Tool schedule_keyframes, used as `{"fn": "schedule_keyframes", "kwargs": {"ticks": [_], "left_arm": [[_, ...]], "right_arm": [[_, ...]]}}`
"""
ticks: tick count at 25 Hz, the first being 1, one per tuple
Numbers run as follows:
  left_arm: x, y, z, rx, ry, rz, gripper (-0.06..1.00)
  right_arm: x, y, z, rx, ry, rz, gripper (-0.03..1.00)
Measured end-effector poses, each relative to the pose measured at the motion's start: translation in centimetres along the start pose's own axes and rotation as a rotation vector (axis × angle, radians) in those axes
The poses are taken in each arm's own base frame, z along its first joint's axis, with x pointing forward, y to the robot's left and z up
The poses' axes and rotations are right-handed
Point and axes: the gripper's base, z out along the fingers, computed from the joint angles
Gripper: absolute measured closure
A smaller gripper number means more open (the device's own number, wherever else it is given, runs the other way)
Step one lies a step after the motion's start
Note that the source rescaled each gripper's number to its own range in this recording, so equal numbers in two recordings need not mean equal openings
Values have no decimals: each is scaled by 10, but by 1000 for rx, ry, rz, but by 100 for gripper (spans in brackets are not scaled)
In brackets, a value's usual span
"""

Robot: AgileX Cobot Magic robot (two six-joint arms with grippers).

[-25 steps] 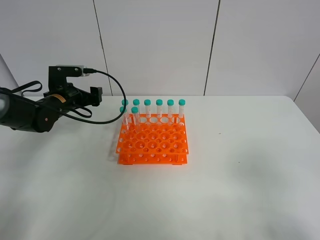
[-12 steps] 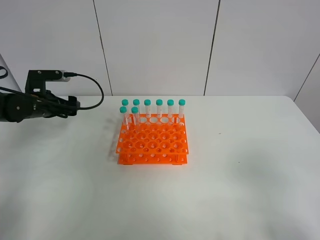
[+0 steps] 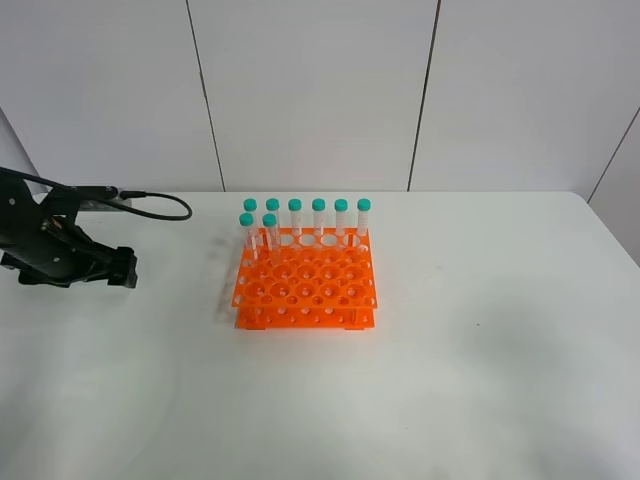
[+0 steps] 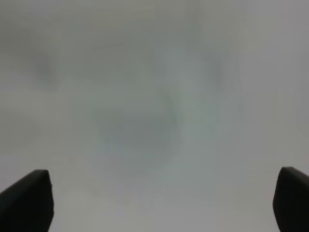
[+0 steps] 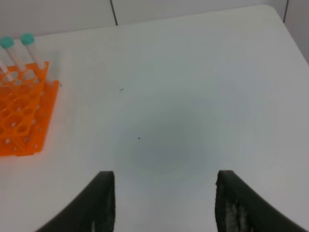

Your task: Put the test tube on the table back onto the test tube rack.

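Exterior high: test tube rack [image 3: 305, 283] on counter [image 3: 480, 360]; left fingers [image 4: 289, 200] spread wide and empty.

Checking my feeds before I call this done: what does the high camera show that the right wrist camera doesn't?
Only the high view: the whole rack, all eight tubes standing in it, and the left arm low over the table's left side. Only the right wrist view: the right gripper, open and empty, over bare table. Both: part of the rack, two tubes at its corner, and the white table with no tube lying on it.
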Motion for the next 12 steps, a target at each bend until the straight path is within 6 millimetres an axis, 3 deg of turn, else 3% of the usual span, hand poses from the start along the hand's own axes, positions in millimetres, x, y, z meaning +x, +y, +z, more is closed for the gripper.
{"fn": "schedule_keyframes", "kwargs": {"ticks": [12], "left_arm": [[43, 8, -63, -63, 630, 69, -6]], "right_arm": [[0, 0, 0, 0, 0, 0, 43]]}}
